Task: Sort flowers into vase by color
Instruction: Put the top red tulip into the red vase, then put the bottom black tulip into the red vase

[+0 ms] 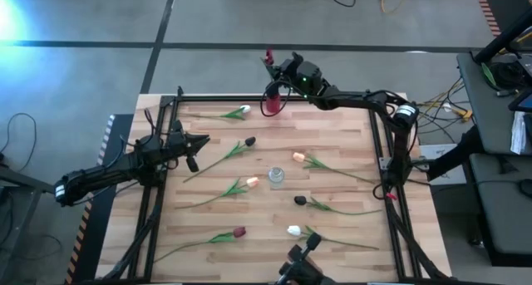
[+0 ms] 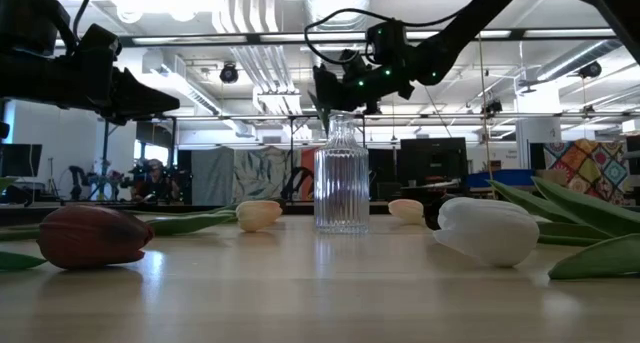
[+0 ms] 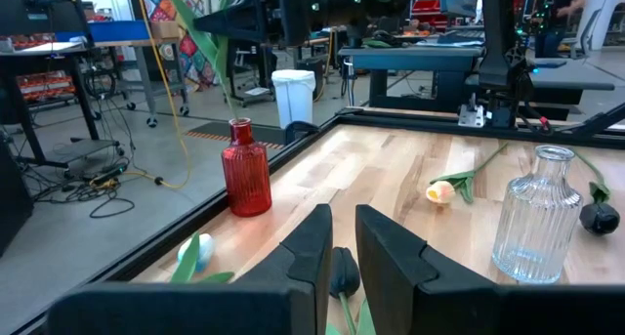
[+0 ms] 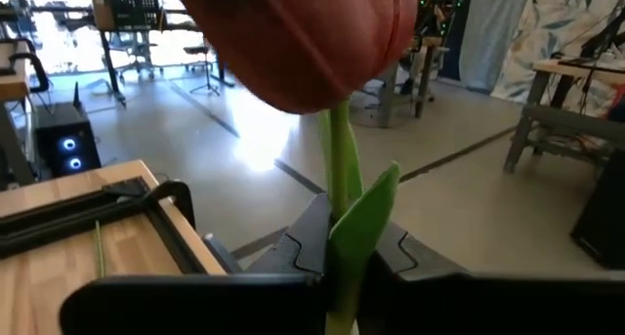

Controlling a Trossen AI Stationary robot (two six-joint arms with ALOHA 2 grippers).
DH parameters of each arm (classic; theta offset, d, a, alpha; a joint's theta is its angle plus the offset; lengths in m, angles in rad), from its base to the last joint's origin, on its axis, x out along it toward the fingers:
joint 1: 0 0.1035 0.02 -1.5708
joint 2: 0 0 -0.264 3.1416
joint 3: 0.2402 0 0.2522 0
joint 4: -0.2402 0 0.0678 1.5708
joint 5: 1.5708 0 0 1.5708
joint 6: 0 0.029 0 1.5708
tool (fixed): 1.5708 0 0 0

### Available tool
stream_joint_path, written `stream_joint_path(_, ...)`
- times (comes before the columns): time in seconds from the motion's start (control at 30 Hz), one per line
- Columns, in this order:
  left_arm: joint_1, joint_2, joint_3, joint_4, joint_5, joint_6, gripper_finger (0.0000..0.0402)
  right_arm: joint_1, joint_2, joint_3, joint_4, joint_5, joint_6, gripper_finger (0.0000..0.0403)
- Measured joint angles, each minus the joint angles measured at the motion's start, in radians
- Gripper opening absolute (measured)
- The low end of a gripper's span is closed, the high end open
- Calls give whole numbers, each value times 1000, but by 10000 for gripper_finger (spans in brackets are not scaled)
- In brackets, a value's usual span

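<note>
My right gripper (image 1: pixel 281 79) hovers by the table's far edge, just above the red vase (image 1: pixel 272 102), shut on a red tulip whose head (image 4: pixel 303 37) fills the right wrist view. My left gripper (image 3: pixel 342 252) hangs over the table's left part, its fingers a narrow gap apart, touching nothing; a dark tulip head (image 3: pixel 342 272) lies on the wood below it. The clear vase (image 1: pixel 276 178) stands mid-table. Several tulips lie flat on the wood: white (image 1: pixel 243 110), dark (image 1: pixel 249 141), peach (image 1: pixel 299 156), peach (image 1: pixel 252 183), dark (image 1: pixel 300 200), red (image 1: pixel 239 232), white (image 1: pixel 293 231). My right gripper pinches the red tulip's green stem (image 4: pixel 339 184) between its two fingers, a little below the head, with a leaf (image 4: pixel 369 218) caught beside it. The fingers lie across the stem. The flower is held up, its head (image 1: pixel 268 55) past the fingers; the lower stem runs down to the red vase's mouth.
A black metal frame (image 1: pixel 249 98) runs round the wooden table top. The red vase (image 3: pixel 246 169) stands close to the far rail. Arm bases and cables sit beyond the right edge (image 1: pixel 399 110). People and furniture show far off in the room behind.
</note>
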Motion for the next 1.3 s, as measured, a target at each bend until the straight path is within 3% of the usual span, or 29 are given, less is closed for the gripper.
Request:
stream_joint_path(0.37,0,0,0,0,0,0,36,0,-6,14,-112,2,-1,127)
stream_joint_path(0.63,0,0,0,0,0,0,36,0,-78,27,-273,1,-25,163)
stream_joint_path(1.07,0,0,0,0,0,0,36,56,-262,27,-553,0,-116,149)
stream_joint_path(1.3,0,0,0,0,0,0,36,157,-382,23,-874,11,-149,89)
